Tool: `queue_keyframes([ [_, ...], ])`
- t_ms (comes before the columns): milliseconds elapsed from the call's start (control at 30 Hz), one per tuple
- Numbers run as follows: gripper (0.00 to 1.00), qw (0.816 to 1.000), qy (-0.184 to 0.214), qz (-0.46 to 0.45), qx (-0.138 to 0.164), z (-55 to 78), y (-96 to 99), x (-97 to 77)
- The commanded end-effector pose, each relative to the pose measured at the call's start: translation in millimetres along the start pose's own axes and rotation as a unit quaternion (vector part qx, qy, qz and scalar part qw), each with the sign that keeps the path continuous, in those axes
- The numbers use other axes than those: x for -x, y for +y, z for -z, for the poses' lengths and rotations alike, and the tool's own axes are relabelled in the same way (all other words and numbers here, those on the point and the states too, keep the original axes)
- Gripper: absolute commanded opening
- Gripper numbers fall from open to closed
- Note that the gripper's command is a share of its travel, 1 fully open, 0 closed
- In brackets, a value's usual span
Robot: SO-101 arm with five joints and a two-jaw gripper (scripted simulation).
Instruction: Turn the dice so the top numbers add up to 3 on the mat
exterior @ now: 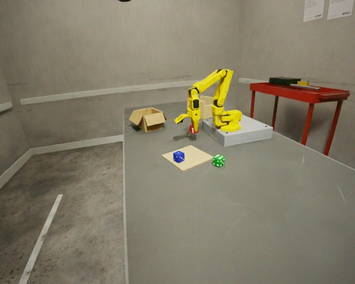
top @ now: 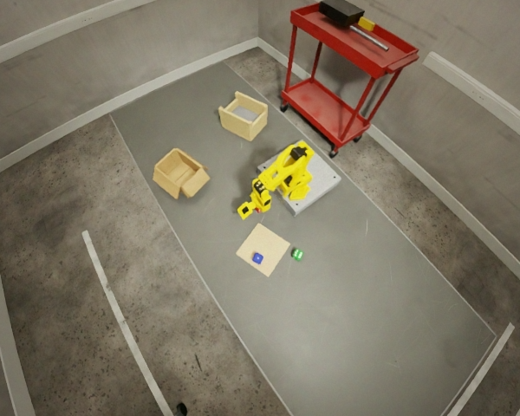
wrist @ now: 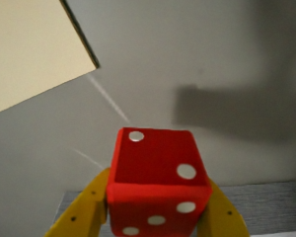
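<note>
My gripper (top: 257, 209) (exterior: 193, 131) (wrist: 158, 193) is shut on the red die (exterior: 191, 129) (wrist: 157, 160) and holds it above the table, between the mat and the arm's base. In the wrist view its faces with two and three pips show. The blue die (top: 257, 257) (exterior: 178, 157) sits flat on the square tan mat (top: 263, 237) (exterior: 193, 149) (wrist: 35, 49), with one pip on top. The green die (top: 297, 254) (exterior: 218, 160) sits flat on the table just off the mat's right corner, with several pips on top.
An open cardboard box (top: 178, 172) (exterior: 147, 119) stands left of the arm. A wooden bin (top: 243, 116) (exterior: 206, 106) stands behind it. The arm's grey base plate (top: 323, 177) (exterior: 248, 137) is close to the gripper. A red cart (top: 322, 109) (exterior: 309, 94) stands beyond the table's edge.
</note>
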State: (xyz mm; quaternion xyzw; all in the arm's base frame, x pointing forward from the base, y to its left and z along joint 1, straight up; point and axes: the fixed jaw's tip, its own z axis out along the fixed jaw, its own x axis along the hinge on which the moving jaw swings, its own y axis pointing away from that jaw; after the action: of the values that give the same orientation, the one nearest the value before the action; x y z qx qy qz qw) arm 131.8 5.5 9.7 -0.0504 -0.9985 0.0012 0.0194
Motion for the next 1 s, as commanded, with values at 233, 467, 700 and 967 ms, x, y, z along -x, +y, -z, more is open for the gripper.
queue_keyframes([
  [233, 0.00, 0.989, -0.011, 0.146, 0.000, 3.6, -1.1, 1.4],
  [467, 0.00, 0.960, -0.011, 0.281, -0.002, 3.6, -2.0, -0.5],
  [700, 0.00, 0.926, -0.011, 0.378, -0.003, 3.5, -3.1, -1.8],
  [967, 0.00, 0.856, -0.010, 0.517, -0.004, 3.5, -5.1, -3.2],
])
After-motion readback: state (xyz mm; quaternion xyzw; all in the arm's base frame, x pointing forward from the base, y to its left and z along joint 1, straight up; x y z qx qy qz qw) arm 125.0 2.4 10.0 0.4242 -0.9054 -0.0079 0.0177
